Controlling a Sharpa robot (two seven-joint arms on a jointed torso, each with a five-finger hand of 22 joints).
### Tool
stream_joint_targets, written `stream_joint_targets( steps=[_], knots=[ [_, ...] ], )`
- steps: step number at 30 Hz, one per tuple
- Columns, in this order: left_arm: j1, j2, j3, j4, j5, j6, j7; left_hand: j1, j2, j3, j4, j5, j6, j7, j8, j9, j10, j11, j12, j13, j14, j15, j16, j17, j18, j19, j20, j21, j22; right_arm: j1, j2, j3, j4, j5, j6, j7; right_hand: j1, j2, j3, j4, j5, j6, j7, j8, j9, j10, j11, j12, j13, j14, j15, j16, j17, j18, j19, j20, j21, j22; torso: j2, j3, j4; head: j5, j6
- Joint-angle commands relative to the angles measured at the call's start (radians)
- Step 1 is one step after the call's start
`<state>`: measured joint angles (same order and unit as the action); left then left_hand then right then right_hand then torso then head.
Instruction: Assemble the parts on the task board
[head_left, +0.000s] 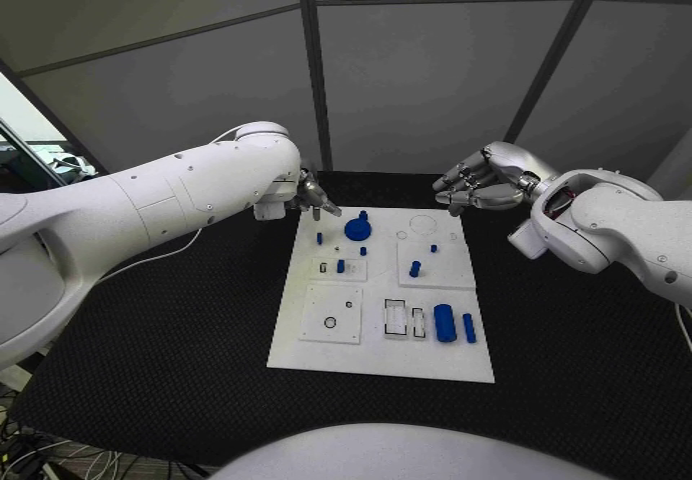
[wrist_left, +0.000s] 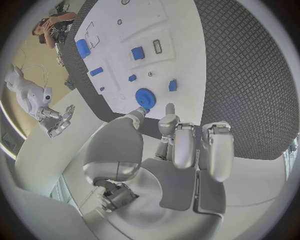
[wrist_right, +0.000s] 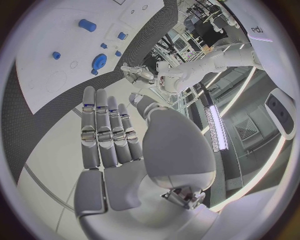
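barely started, by my read: task board (head_left: 325, 345) mid desk (head_left: 159, 340), blue parts (head_left: 444, 323) lying loose on it. left hand (head_left: 313, 196) and right hand (head_left: 480, 180) at far edge, fingers apart, holding nothing.

Both arms wear smooth, glossy white rounded shells. A thin white cable (head_left: 173, 245) trails along the left arm. The left hand (head_left: 309, 195) and right hand (head_left: 483, 178) are silver metal, with segmented fingers (wrist_right: 103, 132) and dark seams between segments.
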<state>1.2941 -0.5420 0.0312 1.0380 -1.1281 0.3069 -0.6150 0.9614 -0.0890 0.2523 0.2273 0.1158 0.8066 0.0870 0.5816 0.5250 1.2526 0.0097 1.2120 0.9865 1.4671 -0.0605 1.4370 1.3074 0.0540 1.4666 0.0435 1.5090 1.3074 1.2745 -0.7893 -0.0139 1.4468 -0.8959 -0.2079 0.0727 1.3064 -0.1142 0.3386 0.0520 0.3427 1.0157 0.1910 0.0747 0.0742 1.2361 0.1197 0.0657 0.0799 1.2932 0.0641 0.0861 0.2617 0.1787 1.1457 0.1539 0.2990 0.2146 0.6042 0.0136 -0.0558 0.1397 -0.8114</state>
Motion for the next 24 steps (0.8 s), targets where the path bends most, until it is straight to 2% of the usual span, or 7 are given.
stream_joint_targets(
  steps=[1,6,12,19,24],
  knots=[
    [-0.003,0.015,-0.005,-0.034,0.008,0.062,0.009,0.014,0.003,-0.012,0.001,0.003,0.017,0.000,-0.004,-0.004,-0.002,0.002,0.005,0.002,0.064,0.006,-0.005,0.126,-0.034,0.070,0.007,0.001,0.182,0.002,0.001,0.001,0.004,-0.006,0.004,0.005,-0.008,0.003,-0.003,0.002,0.006,-0.008,0.003,-0.005,-0.002,-0.009,0.001,0.004,-0.001,-0.007,-0.001,-0.007,0.001,0.000,-0.002,0.005,-0.005,-0.002,0.004,-0.0002,-0.0009,0.000,0.001],
    [-0.017,0.036,-0.010,-0.077,0.008,0.064,0.016,0.022,0.007,-0.019,0.002,0.004,0.027,-0.002,0.001,-0.006,0.000,0.000,0.008,0.005,0.064,0.005,-0.005,0.126,-0.035,0.071,0.006,0.003,0.184,0.002,0.002,0.001,0.006,-0.007,0.003,0.006,-0.006,0.004,-0.002,0.001,0.007,-0.007,0.002,-0.003,-0.001,-0.008,0.000,0.005,-0.001,-0.007,-0.002,-0.007,0.002,0.001,-0.002,0.005,-0.005,-0.003,0.003,-0.0011,-0.0011,0.000,-0.001],
    [-0.031,0.049,-0.012,-0.106,0.008,0.062,0.021,0.024,0.009,-0.021,0.003,0.004,0.029,-0.002,0.002,-0.006,0.002,0.000,0.010,0.007,0.064,0.004,-0.005,0.126,-0.035,0.071,0.006,0.004,0.185,0.002,0.002,0.001,0.007,-0.008,0.002,0.007,-0.005,0.005,-0.001,0.000,0.007,-0.006,0.002,-0.003,-0.001,-0.007,0.000,0.006,-0.001,-0.006,-0.002,-0.006,0.002,0.001,-0.001,0.005,-0.006,-0.003,0.002,-0.0008,-0.0029,0.001,-0.003],
    [-0.036,0.053,-0.012,-0.122,0.008,0.072,0.018,0.030,0.015,-0.024,0.003,0.004,0.033,-0.004,0.006,-0.005,0.003,-0.001,0.012,0.008,0.064,0.003,-0.005,0.126,-0.035,0.072,0.005,0.004,0.186,0.002,0.001,0.001,0.007,-0.009,0.002,0.006,-0.005,0.005,-0.001,0.000,0.007,-0.006,0.002,-0.003,-0.001,-0.007,0.000,0.006,-0.001,-0.006,-0.002,-0.006,0.002,0.001,-0.001,0.005,-0.006,-0.003,0.001,0.0000,0.0002,0.000,-0.004],
    [-0.037,0.054,-0.012,-0.126,0.008,0.085,0.019,0.044,0.024,-0.027,0.001,0.005,0.037,-0.006,0.011,-0.004,0.003,-0.003,0.013,0.008,0.064,0.002,-0.005,0.126,-0.036,0.072,0.004,0.005,0.188,0.002,0.002,0.001,0.007,-0.009,0.002,0.006,-0.004,0.005,-0.001,0.000,0.007,-0.006,0.001,-0.002,-0.001,-0.007,-0.001,0.007,-0.001,-0.005,-0.002,-0.006,0.003,0.002,0.000,0.005,-0.006,-0.003,0.001,0.0001,0.0001,0.001,-0.006]
  ],
)
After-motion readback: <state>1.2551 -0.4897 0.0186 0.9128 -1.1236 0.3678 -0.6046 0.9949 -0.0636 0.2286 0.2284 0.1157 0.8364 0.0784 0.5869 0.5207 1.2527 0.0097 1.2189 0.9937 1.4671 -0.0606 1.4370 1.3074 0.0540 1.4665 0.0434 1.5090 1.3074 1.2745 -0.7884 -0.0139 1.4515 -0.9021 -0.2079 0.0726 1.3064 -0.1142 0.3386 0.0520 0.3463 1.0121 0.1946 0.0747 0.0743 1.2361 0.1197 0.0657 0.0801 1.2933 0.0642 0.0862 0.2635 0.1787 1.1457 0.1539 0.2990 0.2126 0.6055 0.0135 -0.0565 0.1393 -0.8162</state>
